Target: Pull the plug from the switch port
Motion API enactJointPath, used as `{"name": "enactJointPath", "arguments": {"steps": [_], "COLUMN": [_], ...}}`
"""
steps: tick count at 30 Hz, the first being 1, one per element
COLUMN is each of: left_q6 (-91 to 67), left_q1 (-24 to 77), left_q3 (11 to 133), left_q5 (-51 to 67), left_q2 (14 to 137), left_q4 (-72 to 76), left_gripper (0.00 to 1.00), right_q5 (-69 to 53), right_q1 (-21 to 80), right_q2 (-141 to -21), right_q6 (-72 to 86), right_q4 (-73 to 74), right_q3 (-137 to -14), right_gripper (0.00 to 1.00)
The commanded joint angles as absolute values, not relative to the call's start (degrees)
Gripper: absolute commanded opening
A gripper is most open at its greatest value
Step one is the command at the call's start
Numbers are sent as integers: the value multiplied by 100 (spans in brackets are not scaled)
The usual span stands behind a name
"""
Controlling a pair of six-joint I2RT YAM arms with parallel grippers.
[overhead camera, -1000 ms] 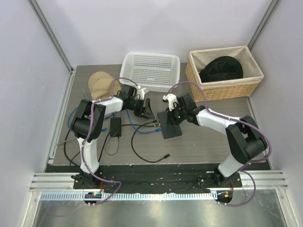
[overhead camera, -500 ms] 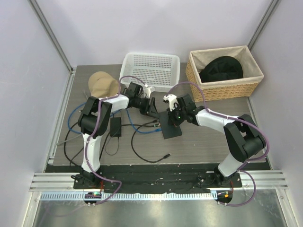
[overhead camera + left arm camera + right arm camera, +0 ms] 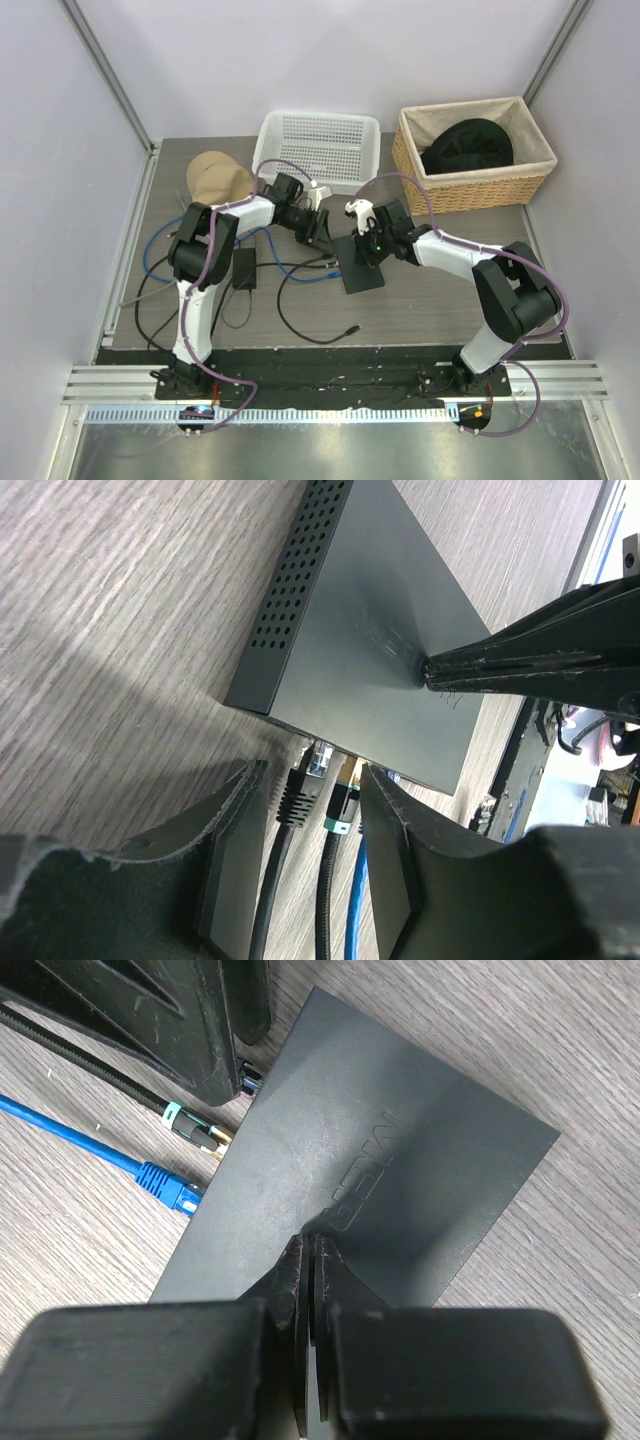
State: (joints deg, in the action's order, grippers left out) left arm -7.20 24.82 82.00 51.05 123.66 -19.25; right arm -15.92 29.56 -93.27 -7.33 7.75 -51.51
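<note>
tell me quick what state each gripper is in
left gripper: open, straddling the black plug at the switch, not gripping it.
right gripper: shut, empty, pressed down on the switch top.

Tight at the switch's socket edge, open table to the near right

Along the socket edge of the switch, a black plug, a teal-banded plug and a blue plug crowd together. The left gripper straddles the black one with parted fingers, leaving slim gaps. The right gripper, tips closed, presses on the switch's top and bars passage over its middle. Cable loops and an adapter brick clutter the table toward its left edge. A white perforated basket, a wicker basket and a tan cap line the far edge. Bare wood toward the near right corner lets a gripper pass.
</note>
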Motion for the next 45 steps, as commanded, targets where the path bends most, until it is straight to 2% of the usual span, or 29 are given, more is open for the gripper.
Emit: {"name": "enactJointPath", "arguments": {"steps": [1,14,24,28,34,37,43,45], "left_q6": [-378,-360,-18,369,711,703,554,475], "left_q1": [2584,2804,2628,2619,2619,2619,2619,2619], "left_q3": [8253,8376,8692,8815,8780,8789,8824,8850], "left_q5": [4887,4509,5720,5915,5810,5748,5572,5572], "left_q2": [12533,12726,13122,13306,13350,13368,13395,13412], "left_q4": [-2329,-2294,-2566,-2838,-2997,-3015,-2979,-2971], "left_gripper": [45,39,38,39,36,27,0,0], "right_q5": [-1494,-1459,-1433,-1433,-1433,-1441,-1450,-1459], "right_q1": [2953,2953,2953,2953,2944,2953,2953,2953], "right_q2": [-9369,-9343,-9334,-9360,-9404,-9431,-9483,-9501], "right_q6": [-721,-738,-729,-747,-756,-765,-765,-782], "right_q4": [659,668,694,721,747,738,747,747], "right_q3": [-5133,-5106,-5089,-5098,-5115,-5133,-5159,-5159], "right_gripper": [1,1,2,2,2,2,2,2]}}
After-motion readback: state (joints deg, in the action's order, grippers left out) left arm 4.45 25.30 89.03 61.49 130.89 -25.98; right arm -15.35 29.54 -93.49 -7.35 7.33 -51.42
